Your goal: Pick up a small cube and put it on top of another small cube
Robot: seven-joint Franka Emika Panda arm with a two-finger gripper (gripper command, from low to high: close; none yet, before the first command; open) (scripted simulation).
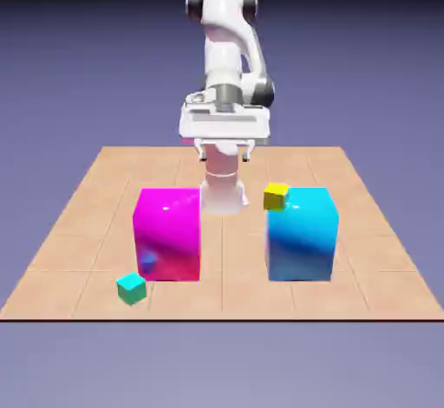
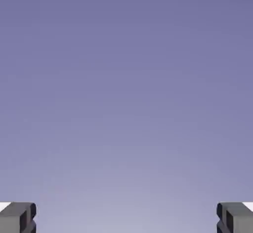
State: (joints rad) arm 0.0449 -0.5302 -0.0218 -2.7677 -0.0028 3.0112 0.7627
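Okay, pre-grasp step: nothing picked yet. My claw [image 1: 224, 152] hangs high behind and between the magenta and blue blocks, jaws wide apart and empty, and the hand view shows only backdrop. The small orange cube isn't visible in either view, possibly hidden behind the magenta block, so I can't describe its look. Next, as I judge it: find it, descend, straddle it squarely.

Tan tiled table [image 1: 78, 224] against a plain blue-violet backdrop [image 1: 364, 51], paler toward the bottom.
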